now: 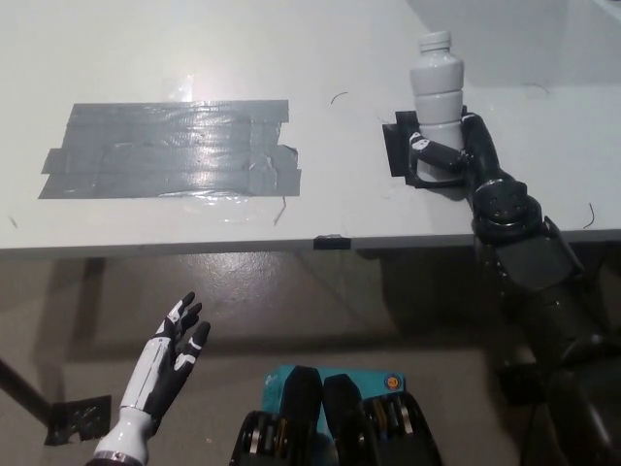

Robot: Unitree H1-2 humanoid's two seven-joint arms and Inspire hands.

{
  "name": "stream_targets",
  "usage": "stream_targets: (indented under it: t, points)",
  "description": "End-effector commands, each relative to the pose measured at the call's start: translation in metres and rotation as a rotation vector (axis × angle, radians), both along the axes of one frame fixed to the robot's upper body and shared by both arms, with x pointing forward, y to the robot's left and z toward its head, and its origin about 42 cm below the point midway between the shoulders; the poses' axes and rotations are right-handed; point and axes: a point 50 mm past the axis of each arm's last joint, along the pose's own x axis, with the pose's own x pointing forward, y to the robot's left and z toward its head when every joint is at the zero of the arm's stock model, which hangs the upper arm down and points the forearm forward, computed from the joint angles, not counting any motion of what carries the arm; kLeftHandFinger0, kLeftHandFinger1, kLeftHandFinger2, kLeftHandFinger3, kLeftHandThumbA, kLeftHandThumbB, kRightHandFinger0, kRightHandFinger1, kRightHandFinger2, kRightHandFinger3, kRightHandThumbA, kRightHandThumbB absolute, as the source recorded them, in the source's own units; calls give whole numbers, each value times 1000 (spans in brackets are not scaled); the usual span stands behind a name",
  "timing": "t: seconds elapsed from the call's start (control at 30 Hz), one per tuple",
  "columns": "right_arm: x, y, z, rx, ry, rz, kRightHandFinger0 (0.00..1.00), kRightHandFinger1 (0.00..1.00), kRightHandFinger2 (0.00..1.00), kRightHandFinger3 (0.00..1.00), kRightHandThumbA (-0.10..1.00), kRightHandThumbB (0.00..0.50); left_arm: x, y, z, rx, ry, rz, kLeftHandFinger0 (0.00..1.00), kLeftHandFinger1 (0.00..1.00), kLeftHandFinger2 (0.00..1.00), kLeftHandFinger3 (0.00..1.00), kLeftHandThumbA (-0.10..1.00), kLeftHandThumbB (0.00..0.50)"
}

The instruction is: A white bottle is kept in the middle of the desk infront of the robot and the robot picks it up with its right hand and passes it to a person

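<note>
**Now: right robot hand grips the white bottle above the black patch**

Here the black right robot hand (449,153) is wrapped around the lower part of the white bottle (437,85), its fingers (427,149) curled across the front of the bottle's base. The bottle stands upright, cap on top, over a black patch (400,146) on the right side of the grey tabletop (194,49); whether its base touches the patch cannot be told. A broad rectangle of grey tape (170,148) lies on the tabletop well to the left of the bottle. The white left robot hand (172,354) rests below the tabletop's front edge at lower left, empty, fingers spread apart.
</note>
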Motion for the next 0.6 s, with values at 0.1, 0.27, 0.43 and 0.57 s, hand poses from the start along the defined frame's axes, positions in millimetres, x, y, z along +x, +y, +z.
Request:
stream_targets:
  t: [0.1, 0.27, 0.43, 0.57]
  points:
    - [6, 4, 36, 6, -172, -6, 109, 615, 900, 926, -100, 139, 6, 0, 16, -2, -65, -22, 879, 1000, 1000, 1000, 855, 11]
    - [-2, 17, 59, 8, -283, 67, 127, 610, 877, 898, -100, 145, 7, 0, 17, 3, -66, -22, 891, 1000, 1000, 1000, 863, 13]
    - [-11, 37, 94, 25, -360, 132, 144, 605, 962, 965, -100, 143, 10, 0, 18, -1, -73, -21, 887, 1000, 1000, 1000, 845, 13]
    - [-12, 47, 107, 15, -397, 157, 158, 619, 984, 953, -100, 137, 10, 0, 18, 2, -74, -22, 882, 1000, 1000, 1000, 848, 15]
